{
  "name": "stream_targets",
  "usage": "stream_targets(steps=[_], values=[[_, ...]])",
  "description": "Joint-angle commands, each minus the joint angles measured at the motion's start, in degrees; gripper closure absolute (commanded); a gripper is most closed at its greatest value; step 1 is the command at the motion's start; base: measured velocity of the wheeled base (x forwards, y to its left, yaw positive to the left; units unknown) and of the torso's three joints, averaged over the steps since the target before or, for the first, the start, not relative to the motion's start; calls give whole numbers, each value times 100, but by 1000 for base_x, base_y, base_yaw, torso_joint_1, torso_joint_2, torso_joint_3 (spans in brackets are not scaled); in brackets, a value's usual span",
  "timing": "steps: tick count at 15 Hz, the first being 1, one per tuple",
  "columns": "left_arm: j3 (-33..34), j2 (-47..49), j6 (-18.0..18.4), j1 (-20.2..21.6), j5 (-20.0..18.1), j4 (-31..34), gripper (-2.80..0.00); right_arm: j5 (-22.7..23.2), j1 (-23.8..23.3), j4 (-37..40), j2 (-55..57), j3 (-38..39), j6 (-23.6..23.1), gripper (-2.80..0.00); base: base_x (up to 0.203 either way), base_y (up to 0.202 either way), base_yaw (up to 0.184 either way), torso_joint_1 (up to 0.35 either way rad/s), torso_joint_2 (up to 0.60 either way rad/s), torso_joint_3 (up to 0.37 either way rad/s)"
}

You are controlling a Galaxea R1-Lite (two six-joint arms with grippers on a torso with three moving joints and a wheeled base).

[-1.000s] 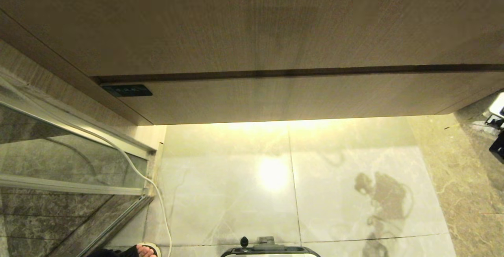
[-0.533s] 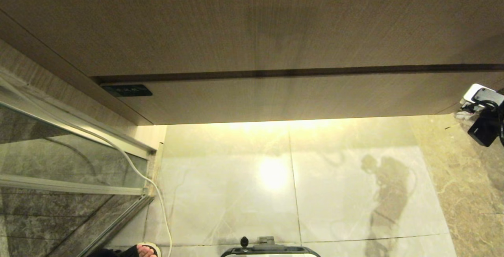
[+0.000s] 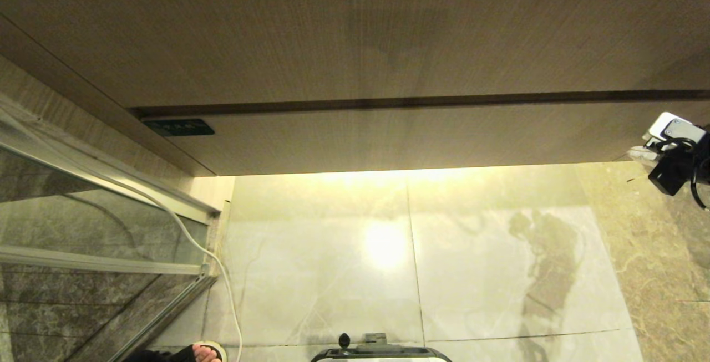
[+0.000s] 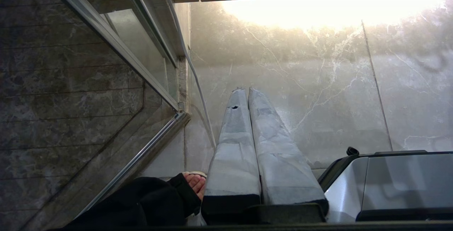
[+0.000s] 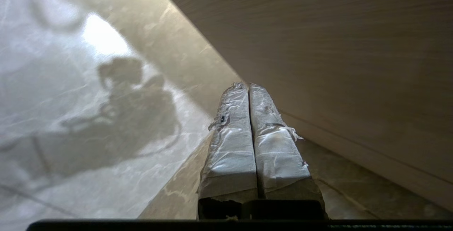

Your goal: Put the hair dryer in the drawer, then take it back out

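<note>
The wood-grain vanity front (image 3: 355, 35) fills the top of the head view, and a dark seam (image 3: 421, 100) splits it into two plain panels. The drawer is shut, and I cannot tell which panel is its front. The hair dryer is out of view. My right arm (image 3: 674, 157) reaches in at the right edge, level with the vanity's lower edge. In its wrist view the right gripper (image 5: 247, 86) is shut and empty, its tips close below the wood panel (image 5: 336, 54). My left gripper (image 4: 246, 90) hangs parked over the floor, shut and empty.
A glass shower door (image 3: 83, 212) stands at the left, with a white cable (image 3: 222, 273) running down beside it. A person's sandalled foot (image 3: 202, 352) is next to my base (image 3: 380, 352). A dark socket panel (image 3: 178, 127) sits on the lower panel's left end. Marble floor (image 3: 333, 295) lies below.
My right arm has come further into the head view from the right edge, lowering and moving left toward the vanity's lower edge. Its shadow on the floor shifted too. Nothing else moved.
</note>
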Motion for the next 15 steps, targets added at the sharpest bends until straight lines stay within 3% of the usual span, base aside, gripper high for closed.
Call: stream_targets(steps=[1,15], values=[[8,0,-1,-4,-2,-2,0,19,0,-214,81,-72,133,0,0,0,0,0,0,0],[9,0,-1,-2,-2,-2,0,12,35,-767,359,-353,497,0,0,0,0,0,0,0]])
